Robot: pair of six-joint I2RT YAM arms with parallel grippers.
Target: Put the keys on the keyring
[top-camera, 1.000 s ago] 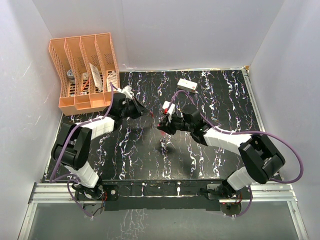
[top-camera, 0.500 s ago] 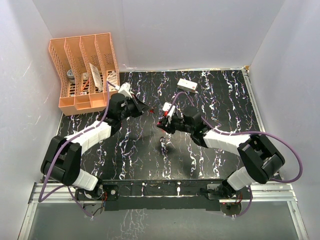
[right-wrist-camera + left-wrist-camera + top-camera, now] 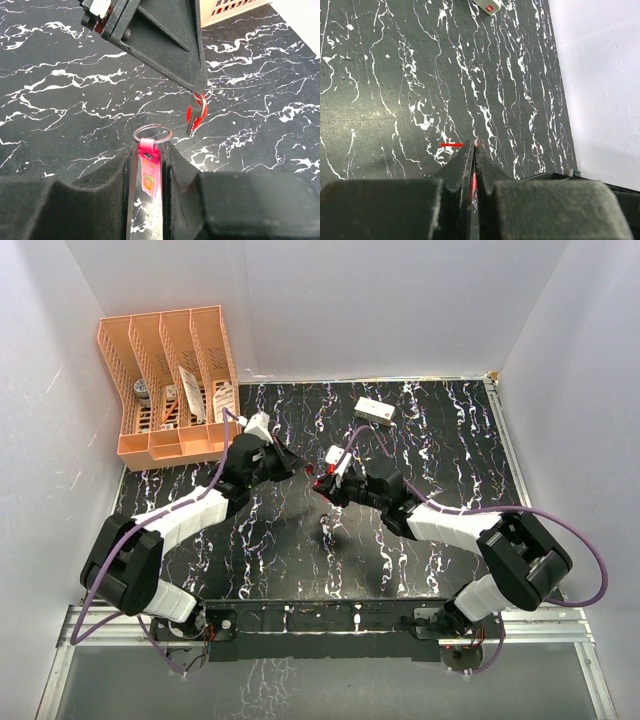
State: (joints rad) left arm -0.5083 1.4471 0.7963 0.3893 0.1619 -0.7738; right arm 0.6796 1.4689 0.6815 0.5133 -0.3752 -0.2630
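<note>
My left gripper [image 3: 474, 146] is shut on a tiny key with a bright red head [image 3: 196, 117]. The key hangs from the tips of the left gripper [image 3: 199, 87] and shows as a red sliver between the fingers [image 3: 474, 187]. My right gripper [image 3: 150, 145] is shut on the slim pink tag [image 3: 150, 172]. The thin metal keyring [image 3: 152, 133] stands up just past its tips. The key dangles slightly right of and beyond the ring, not touching it. From above, both grippers [image 3: 297, 464] [image 3: 322, 485] meet tip to tip over mid-table. I cannot make out a pale metal key.
An orange file organizer [image 3: 170, 380] stands at the back left corner. A white rectangular box with red marks [image 3: 374, 411] lies at the back of the black marbled table [image 3: 450, 440]. A small pale speck [image 3: 327, 527] lies on the table below the grippers.
The left gripper has moved up a little. The right gripper shifted slightly up. Both grips are unchanged.
</note>
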